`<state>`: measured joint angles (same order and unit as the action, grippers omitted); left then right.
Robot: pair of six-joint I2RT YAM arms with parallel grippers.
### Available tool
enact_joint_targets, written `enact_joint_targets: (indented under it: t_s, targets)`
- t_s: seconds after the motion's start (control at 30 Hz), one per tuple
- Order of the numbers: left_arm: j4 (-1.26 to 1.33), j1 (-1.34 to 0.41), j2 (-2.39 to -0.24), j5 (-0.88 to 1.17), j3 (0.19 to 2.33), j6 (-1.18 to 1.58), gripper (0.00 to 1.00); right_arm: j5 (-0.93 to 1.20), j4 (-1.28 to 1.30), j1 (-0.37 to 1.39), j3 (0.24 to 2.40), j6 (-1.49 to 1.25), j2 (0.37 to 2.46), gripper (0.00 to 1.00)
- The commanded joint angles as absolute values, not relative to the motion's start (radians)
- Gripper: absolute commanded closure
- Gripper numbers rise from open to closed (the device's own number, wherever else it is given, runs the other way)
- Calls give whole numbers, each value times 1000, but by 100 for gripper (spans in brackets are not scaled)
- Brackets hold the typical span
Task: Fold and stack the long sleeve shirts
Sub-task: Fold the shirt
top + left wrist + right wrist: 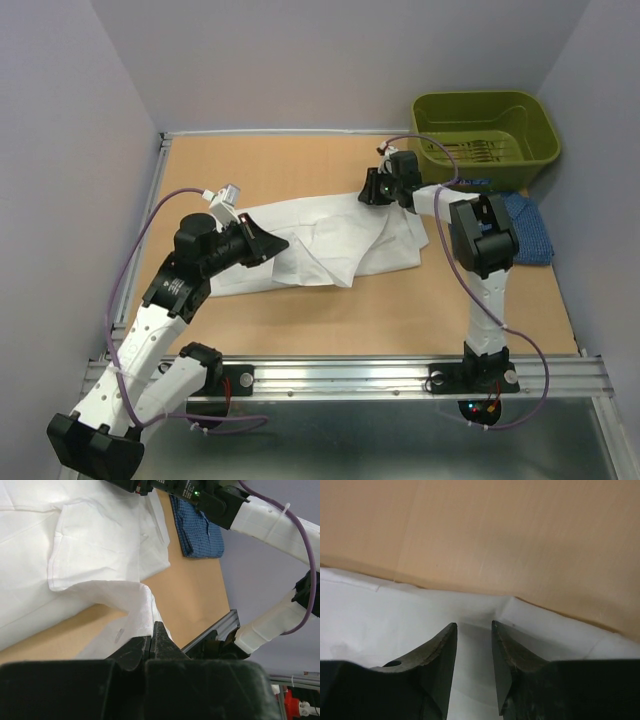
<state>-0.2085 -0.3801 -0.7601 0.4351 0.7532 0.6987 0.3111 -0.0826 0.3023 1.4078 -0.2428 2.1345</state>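
Note:
A white long sleeve shirt [330, 240] lies spread across the middle of the table. My left gripper [275, 243] is at its left part, shut on a lifted fold of the white cloth [140, 600], which rises into the pinched tips [151, 637]. My right gripper [368, 190] is low over the shirt's far edge. Its fingers [472, 626] stand apart, pressed onto the white cloth [380, 615], with cloth lying between them. The dark blue checked shirt [528, 230] lies folded at the right, by the right arm [197, 532].
An olive-green bin [540, 150] stands at the back right corner, just behind the blue shirt. A metal rail [350, 378] runs along the near edge. Walls close in the left, back and right sides.

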Motion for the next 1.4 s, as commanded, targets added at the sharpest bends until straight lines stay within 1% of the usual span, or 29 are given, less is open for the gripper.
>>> enact_joint_targets:
  t_s: [0.0,0.3,0.47,0.67,0.7,0.8,0.83,0.93,1.03,1.13,1.17,1.3,1.37]
  targets:
    - [-158,-385,-753,457,758,680,100,256,-144,308,1518,-238,2189,61]
    - [-176,-385,-726,436,730,704,100,216,-143,308,1575,-253,2261,60]
    - [-179,-387,-729,445,744,707,100,261,-141,308,1562,-242,2203,57]
    - [-183,-385,-721,446,755,721,100,321,-143,307,1450,-213,1996,46]
    - [-192,-385,-724,431,756,733,100,331,-141,308,1430,-210,1932,43]
    - [-241,-385,-765,321,779,752,99,360,-141,313,1329,-196,1838,37]
    - [-258,-384,-782,223,796,785,100,368,-140,316,1281,-192,1780,36]
    - [-314,-371,-844,47,813,895,100,377,-135,330,1209,-189,1695,33]
    - [-301,-312,-920,-20,830,1006,100,371,-123,348,1096,-196,1571,30]
    - [-269,-249,-1017,-5,850,1063,100,356,-117,362,1033,-199,1508,29]
    - [-244,-198,-1067,-6,851,1087,100,351,-114,362,993,-204,1468,28]
    - [-204,-74,-1169,63,857,1152,100,342,-98,365,928,-206,1395,27]
    - [-183,-40,-1201,104,864,1190,98,345,-89,365,894,-206,1373,27]
